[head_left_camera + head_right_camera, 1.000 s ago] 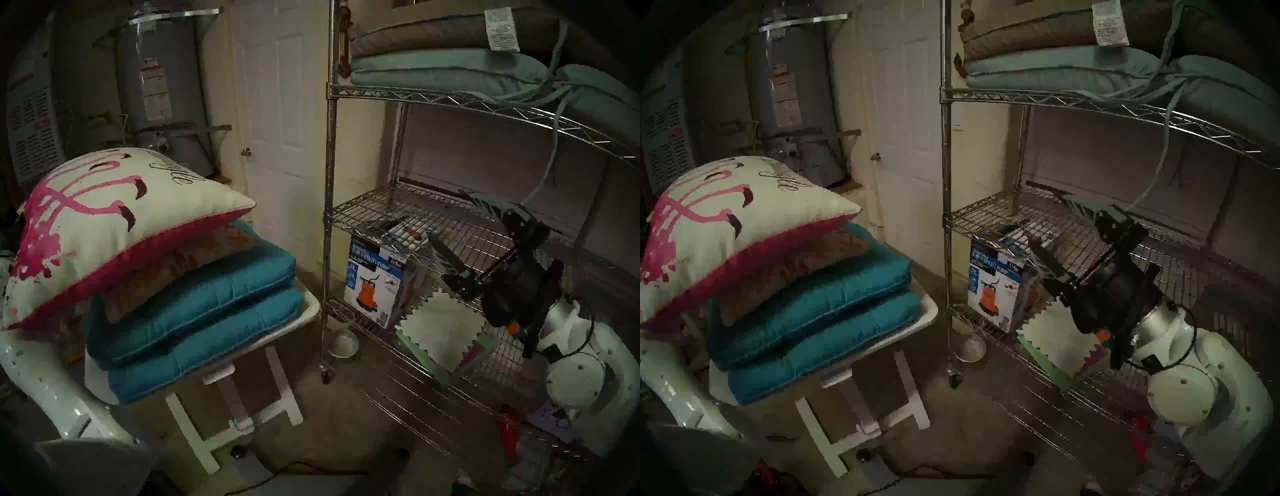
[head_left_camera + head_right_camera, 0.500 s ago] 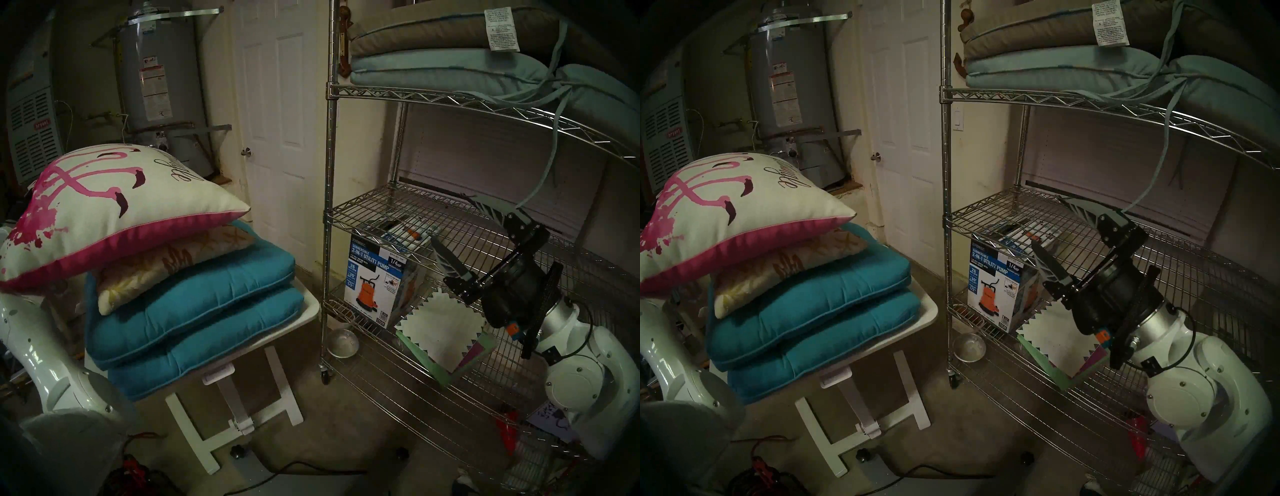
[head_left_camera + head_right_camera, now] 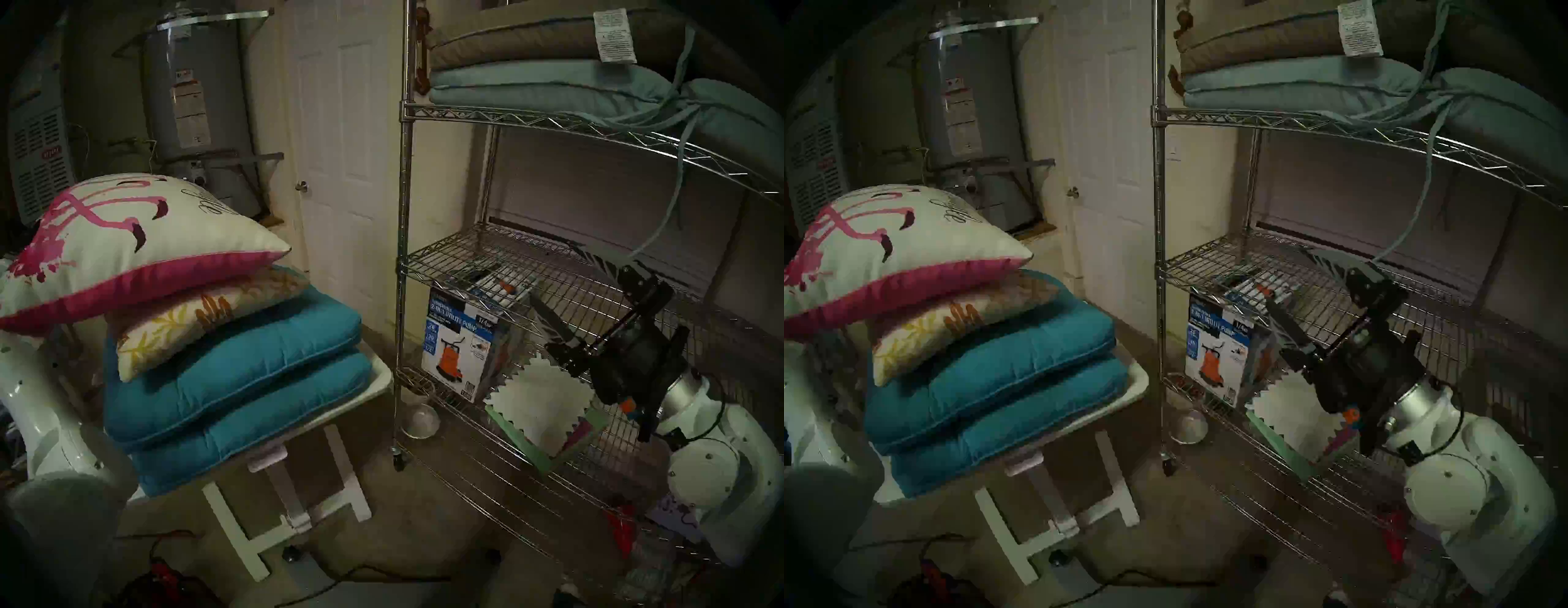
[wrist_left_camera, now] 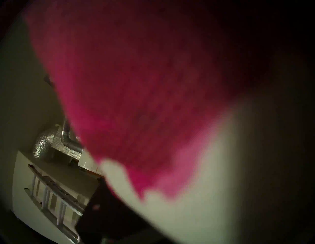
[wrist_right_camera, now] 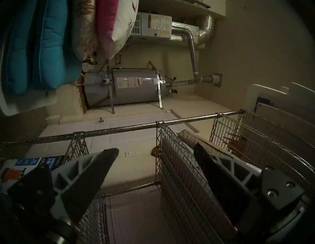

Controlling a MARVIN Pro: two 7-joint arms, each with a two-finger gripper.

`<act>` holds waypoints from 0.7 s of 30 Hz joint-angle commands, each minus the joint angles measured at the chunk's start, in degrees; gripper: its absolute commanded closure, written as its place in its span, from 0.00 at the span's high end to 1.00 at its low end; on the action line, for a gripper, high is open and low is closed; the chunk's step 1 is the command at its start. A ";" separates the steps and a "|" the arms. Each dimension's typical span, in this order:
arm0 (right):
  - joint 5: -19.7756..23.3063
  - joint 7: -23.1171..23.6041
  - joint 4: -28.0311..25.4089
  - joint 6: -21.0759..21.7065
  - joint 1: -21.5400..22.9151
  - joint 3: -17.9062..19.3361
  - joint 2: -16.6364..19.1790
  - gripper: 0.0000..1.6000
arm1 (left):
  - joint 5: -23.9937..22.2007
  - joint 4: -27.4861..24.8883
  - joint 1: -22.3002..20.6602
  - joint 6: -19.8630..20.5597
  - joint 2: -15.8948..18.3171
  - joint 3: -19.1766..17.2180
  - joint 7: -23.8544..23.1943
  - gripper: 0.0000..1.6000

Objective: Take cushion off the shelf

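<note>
Shelf [image 3: 405,263]: one chrome wire rack, four grid tiers counted in the head view, round posts, a small caster at the near foot.
Surface [image 3: 379,380]: one white folding table left of the shelf, carrying a pile of four cushions.
Cushions on the shelf: two on the upper tier, a brown cushion [image 3: 530,40] with a white tag lying on a pale green cushion [image 3: 543,85] whose ties hang down past the tier edge.
Blue cushions [image 3: 237,365]: two, stacked at the bottom of the pile on the surface.
Flamingo cushion [image 3: 140,237]: one, top of the pile (off the shelf); cream face with pink flamingos and dark script, magenta underside, its left end over the left arm.
Leaf-print cushion [image 3: 203,318]: one, cream with orange and yellow leaves, between the flamingo cushion and the blue cushions.
Box [image 3: 460,344]: one pump carton on a low tier.
Right claw [image 5: 156,151]: released, fingers wide apart, both above the middle tier, grasping nothing.
Left claw: hidden under the flamingo cushion (wrist view filled with blurred magenta and cream cloth); I cannot tell its state.
Bowl [image 3: 420,420]: one metal bowl on the floor beside the caster.
</note>
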 commanded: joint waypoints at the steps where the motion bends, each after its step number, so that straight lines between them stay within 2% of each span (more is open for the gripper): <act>1: -0.32 -0.85 -0.55 -1.25 -0.99 1.00 -0.75 1.00 | -1.82 -1.27 0.80 -6.74 1.59 -1.63 6.67 0.00; 7: -0.46 -0.97 -0.55 -2.12 -1.52 1.40 -1.14 1.00 | -4.63 -7.83 6.81 -11.54 -4.45 -6.80 7.65 0.00; 10: -0.53 -0.93 -0.55 -2.31 -1.69 1.41 -1.22 1.00 | -5.24 -8.05 7.94 -12.81 -5.68 -7.77 7.70 0.00; 12: -0.60 -0.93 -0.55 -2.66 -1.92 1.50 -1.39 1.00 | -6.36 -10.84 10.24 -14.16 -8.98 -9.47 7.34 0.00; 21: -0.81 -0.90 -0.55 -3.42 -2.45 1.55 -1.76 1.00 | -9.67 -16.48 14.85 -16.73 -14.78 -10.86 7.28 0.00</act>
